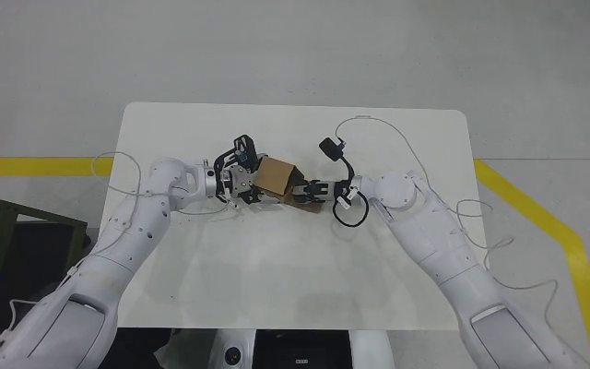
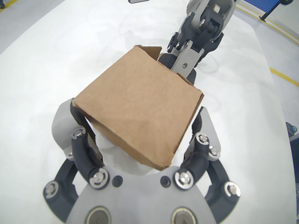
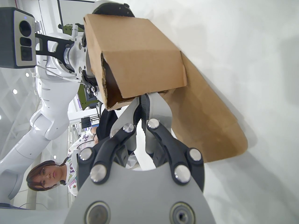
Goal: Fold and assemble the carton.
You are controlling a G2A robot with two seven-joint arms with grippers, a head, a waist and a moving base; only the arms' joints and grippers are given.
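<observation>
- No words, labels, numbers or signs can be read anywhere in these views.
- The carton (image 2: 140, 108) shows plain brown cardboard on every face that is visible.
</observation>
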